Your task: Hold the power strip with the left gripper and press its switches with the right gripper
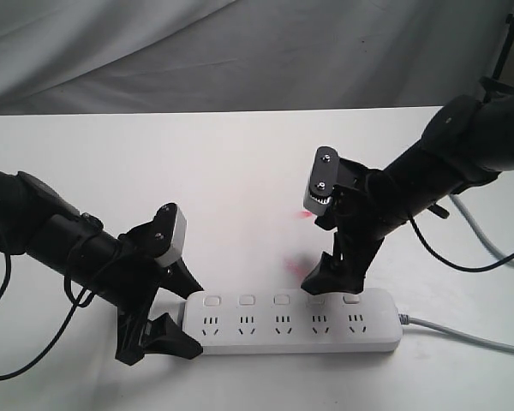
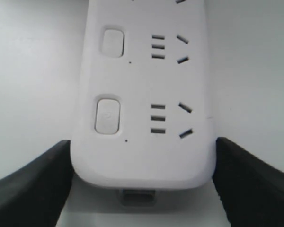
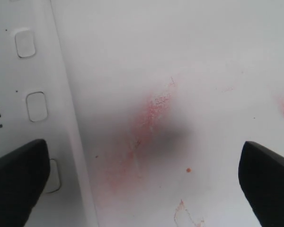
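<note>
Tabletop (image 1: 197,171) white, pink-stained; left fingers (image 2: 28,189) seemingly clamp power strip (image 1: 291,332); right fingers (image 3: 270,184) spread empty.

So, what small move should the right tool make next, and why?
Probably lower the right tool slightly so its finger presses the switch beneath it. The left tool grips the end of the power strip, and the right tool stands open with one finger just over that switch.

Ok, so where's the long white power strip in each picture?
Exterior view: the power strip lies flat at the bottom middle.
Left wrist view: its rounded end fills the middle.
Right wrist view: just one long edge shows, beside the pink-stained table.
Shared landmark: the row of square buttons, seen in all three.
</note>
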